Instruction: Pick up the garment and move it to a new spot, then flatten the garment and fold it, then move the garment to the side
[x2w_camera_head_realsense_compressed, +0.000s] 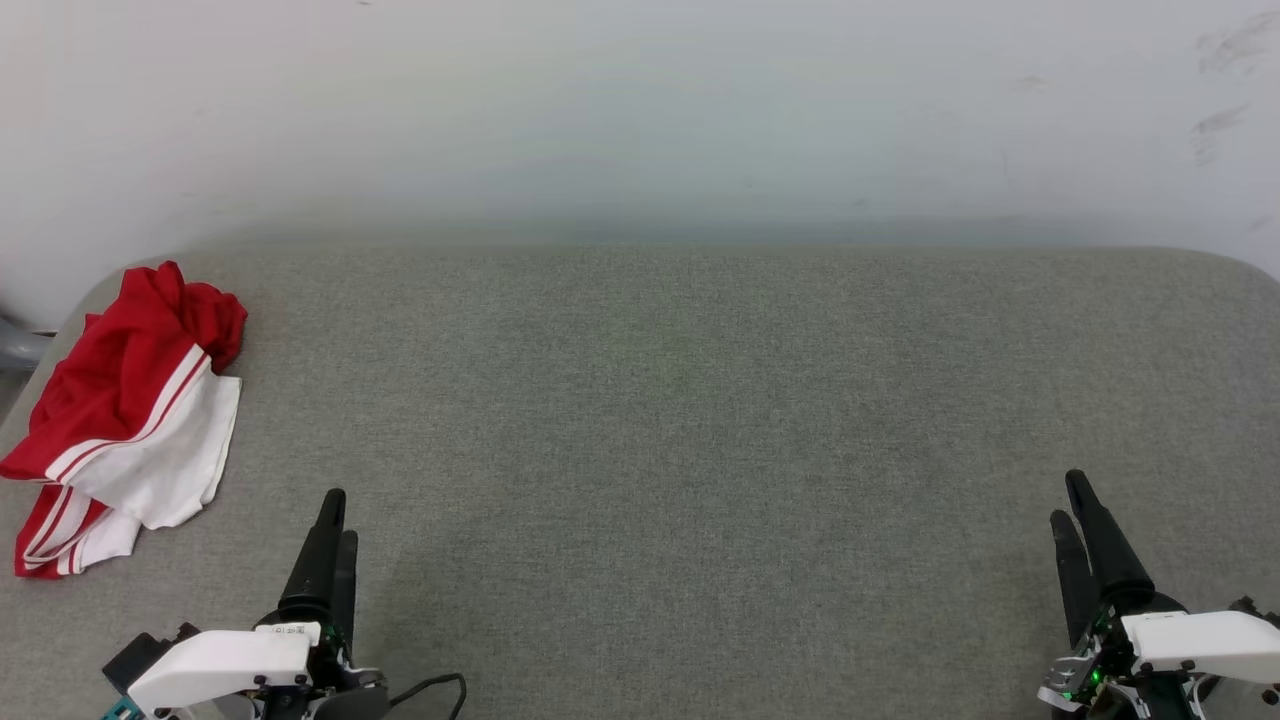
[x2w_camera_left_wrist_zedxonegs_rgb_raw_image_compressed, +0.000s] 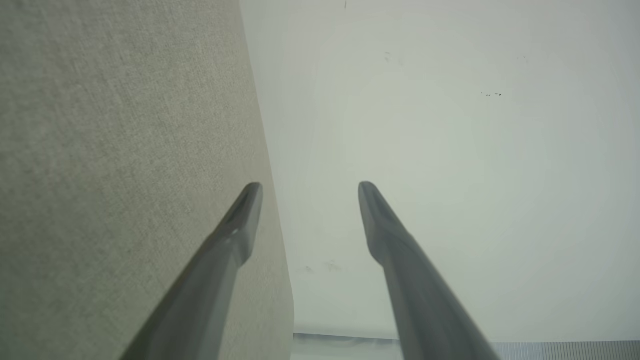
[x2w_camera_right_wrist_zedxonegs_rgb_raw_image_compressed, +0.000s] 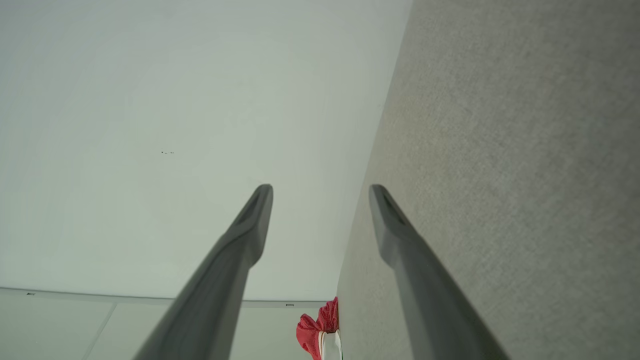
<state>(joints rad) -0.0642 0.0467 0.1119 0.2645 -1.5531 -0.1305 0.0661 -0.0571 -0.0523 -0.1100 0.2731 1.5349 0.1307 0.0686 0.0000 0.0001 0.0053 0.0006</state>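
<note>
A grey woven table (x2w_camera_head_realsense_compressed: 700, 420) spans the lower two thirds of the head view, its far corners rounded at upper left and upper right. Behind its far edge stands a pale, plain wall (x2w_camera_head_realsense_compressed: 640, 110), with dark scuff marks (x2w_camera_head_realsense_compressed: 1225, 60) at the upper right of the frame. At the left edge, just past the table's corner, a grey rounded object (x2w_camera_head_realsense_compressed: 18, 345) pokes in; what it is cannot be told. In the left wrist view a ribbed grey strip (x2w_camera_left_wrist_zedxonegs_rgb_raw_image_compressed: 565, 350) runs along the bottom right.

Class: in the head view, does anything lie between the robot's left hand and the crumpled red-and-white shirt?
Nothing visible does: bare grey tabletop lies between the left hand and the shirt near the table's left edge.
</note>
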